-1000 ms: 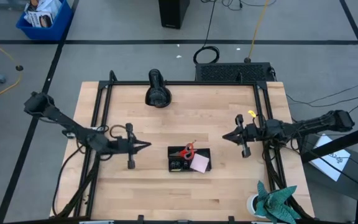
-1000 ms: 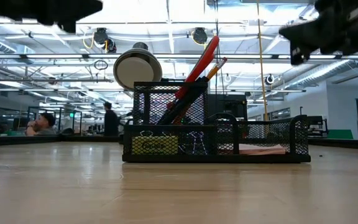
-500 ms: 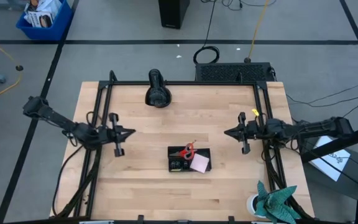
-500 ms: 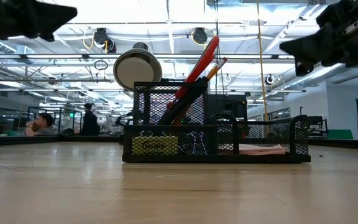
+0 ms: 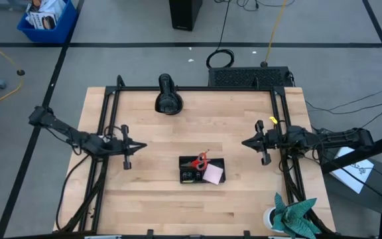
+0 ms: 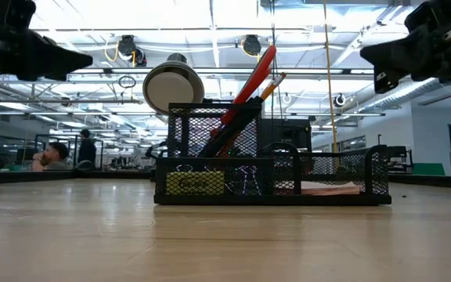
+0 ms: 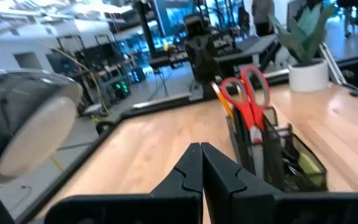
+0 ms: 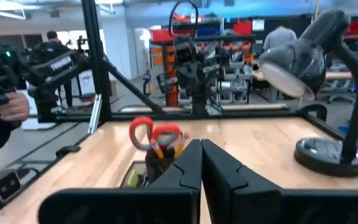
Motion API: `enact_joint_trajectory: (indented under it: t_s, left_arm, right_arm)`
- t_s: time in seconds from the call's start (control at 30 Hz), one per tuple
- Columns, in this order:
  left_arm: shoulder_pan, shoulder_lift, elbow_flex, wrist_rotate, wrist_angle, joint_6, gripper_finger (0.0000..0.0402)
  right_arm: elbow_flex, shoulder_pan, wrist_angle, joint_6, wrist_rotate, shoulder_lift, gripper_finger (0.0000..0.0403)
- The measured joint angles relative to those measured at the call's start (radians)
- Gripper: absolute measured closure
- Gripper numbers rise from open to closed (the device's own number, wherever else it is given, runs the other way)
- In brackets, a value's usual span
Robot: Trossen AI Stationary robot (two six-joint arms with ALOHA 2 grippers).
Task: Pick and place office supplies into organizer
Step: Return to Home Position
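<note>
Organizer: the black mesh desk organizer (image 5: 220, 161) sits on the wooden table (image 5: 211, 126), at 6 o'clock from the table's centre in the high view.
Scissors: the red-handled scissors (image 5: 200, 161) stand tilted in the organizer's tall cup, handles up.
Pencil: an orange pencil (image 6: 273, 85) leans in the same cup, just beside the scissors.
Sticky notes: the pink sticky-note pad (image 5: 212, 174) lies flat in the organizer's 4 o'clock corner.
Left gripper: the left gripper (image 5: 142, 145) hangs above the table's 9 o'clock side. Its fingers are clenched together with nothing between them. The organizer lies at 4 o'clock from its tip, well apart.
Right gripper: the right gripper (image 5: 243, 142) hangs above the 3 o'clock side, fingers likewise clenched and empty. The organizer lies at 8 o'clock from its tip, well apart.
Lamp: a black desk lamp (image 5: 168, 99) stands at the table's 12 o'clock edge.
Plant: a teal plant in a white pot (image 5: 289, 212) stands at the 5 o'clock corner.
</note>
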Motion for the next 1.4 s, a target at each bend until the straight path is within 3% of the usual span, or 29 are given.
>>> enact_joint_trajectory:
  t_s: [0.6, 0.87, 1.4]
  left_arm:
    - [0.0, 0.0, 0.0, 0.023, -0.103, -0.283, 0.0382]
    - [0.0, 0.0, 0.0, 0.02, -0.103, -0.281, 0.0381]
    - [0.0, 0.0, 0.0, 0.02, -0.102, -0.278, 0.038]
  right_arm:
    - [-0.002, 0.0, 0.036, 0.002, 0.003, 0.001, 0.0403]
    - [-0.002, 0.0, 0.037, 0.084, 0.003, 0.0, 0.0403]
    - [-0.003, 0.0, 0.037, 0.087, 0.004, 0.0, 0.0403]
